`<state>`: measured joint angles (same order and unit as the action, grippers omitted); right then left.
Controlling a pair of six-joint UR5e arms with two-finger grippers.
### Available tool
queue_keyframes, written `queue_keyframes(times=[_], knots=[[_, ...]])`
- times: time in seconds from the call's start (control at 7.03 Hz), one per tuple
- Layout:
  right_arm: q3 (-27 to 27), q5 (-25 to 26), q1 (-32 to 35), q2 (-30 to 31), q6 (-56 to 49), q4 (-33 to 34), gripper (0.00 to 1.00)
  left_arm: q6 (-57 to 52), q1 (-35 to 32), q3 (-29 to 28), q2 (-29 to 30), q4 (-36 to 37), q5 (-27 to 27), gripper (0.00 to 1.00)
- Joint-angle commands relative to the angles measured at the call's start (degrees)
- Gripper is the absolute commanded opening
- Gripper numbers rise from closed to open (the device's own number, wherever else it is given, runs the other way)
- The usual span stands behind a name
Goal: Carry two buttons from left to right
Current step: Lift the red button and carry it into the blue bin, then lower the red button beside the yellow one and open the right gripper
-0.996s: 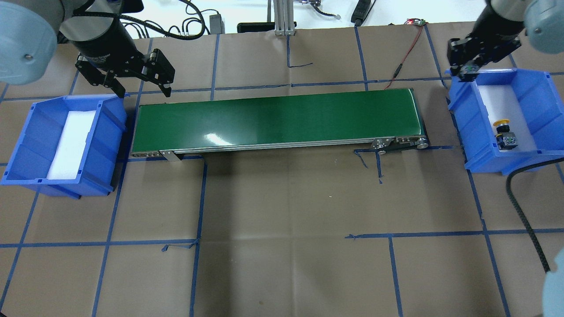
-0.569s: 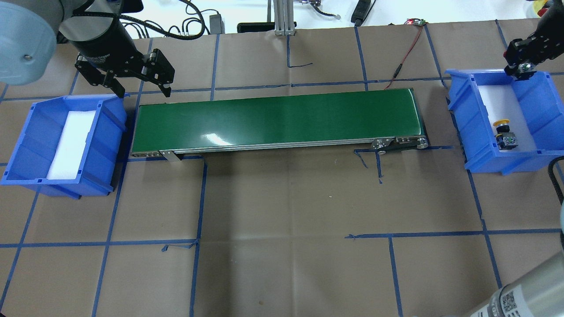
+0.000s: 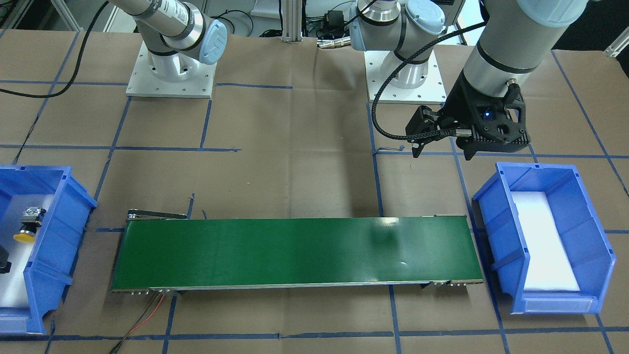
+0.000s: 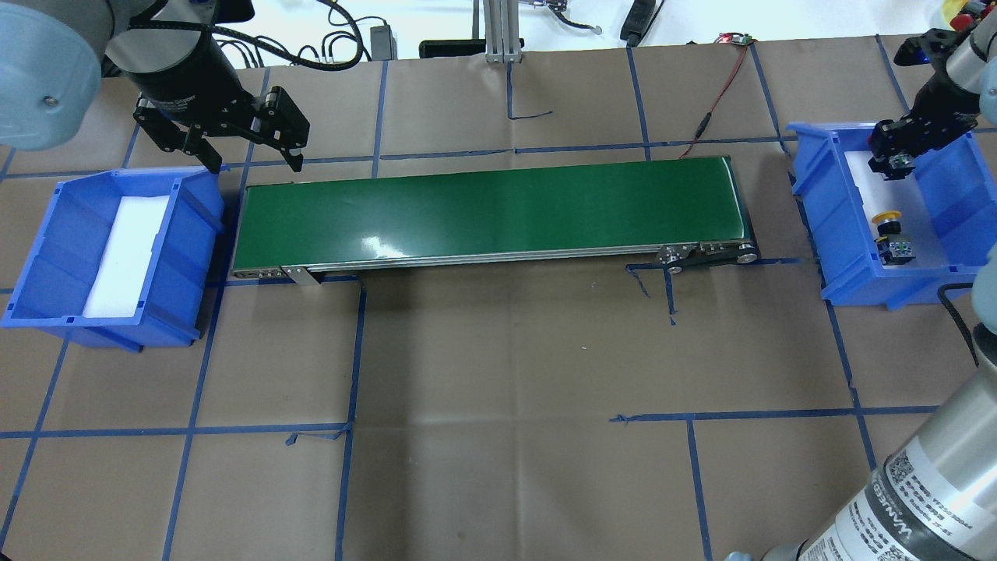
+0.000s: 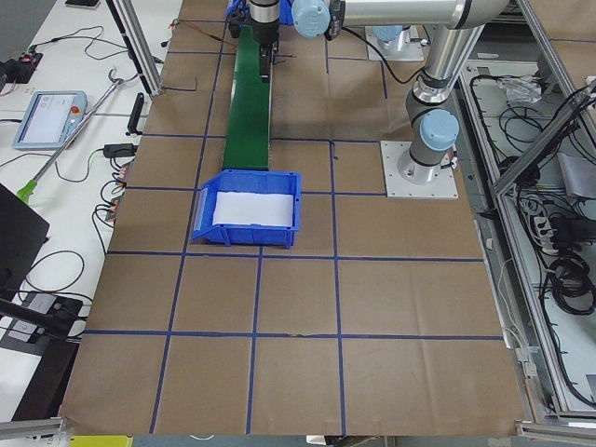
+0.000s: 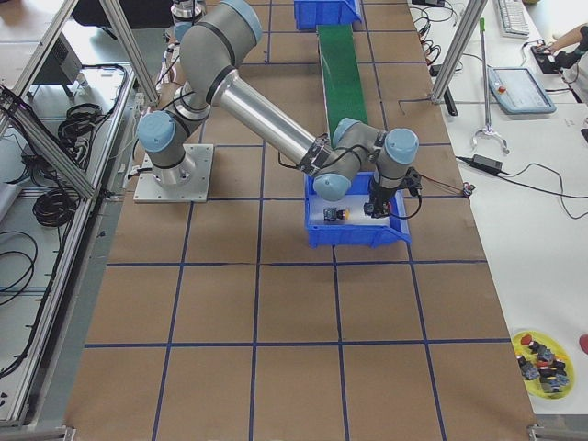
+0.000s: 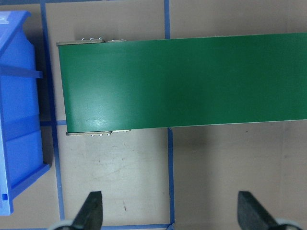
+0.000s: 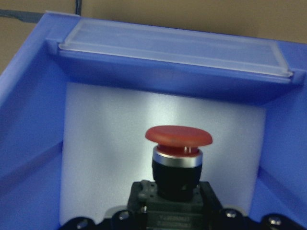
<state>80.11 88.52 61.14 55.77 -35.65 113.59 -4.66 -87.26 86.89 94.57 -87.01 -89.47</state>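
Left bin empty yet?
Empty: the left bin holds only its white foam pad; overhead and front-facing views agree.

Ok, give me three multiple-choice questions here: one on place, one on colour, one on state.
1. Where does the yellow button lie? A left bin; B belt; C right bin.
2. The cap of the button in the right gripper is: A red; B green; C yellow.
3. The left gripper's fingers are: A shut on a button; B open, empty; C shut, empty.
Answers: C, it lies on the bin's white foam; A, the wrist view shows a red cap; B, the fingers stand apart with nothing between.
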Motion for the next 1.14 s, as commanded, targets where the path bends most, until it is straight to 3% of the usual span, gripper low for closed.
queue_keyframes(times=[0.0,0.28,0.57,0.71,1.0], knots=[[0.58,-0.10,0.03,-1.01,0.32,0.58,0.07,0.00,0.08,0.03,0.00,0.00,0.00,1.00],[0.84,-0.10,0.03,-1.62,0.49,0.58,0.14,0.00,-0.01,0.03,0.00,0.00,0.00,1.00],[0.67,-1.67,0.12,-1.71,0.41,0.67,0.96,0.00,-0.01,-0.05,-0.09,0.00,0.00,1.00],[0.40,-4.46,0.12,-1.71,0.32,0.50,0.99,0.00,0.08,0.03,-0.18,0.00,0.00,1.00],[-0.39,-4.32,0.12,-0.23,0.58,-0.38,0.99,0.00,-0.01,0.03,-0.26,0.00,0.00,1.00]])
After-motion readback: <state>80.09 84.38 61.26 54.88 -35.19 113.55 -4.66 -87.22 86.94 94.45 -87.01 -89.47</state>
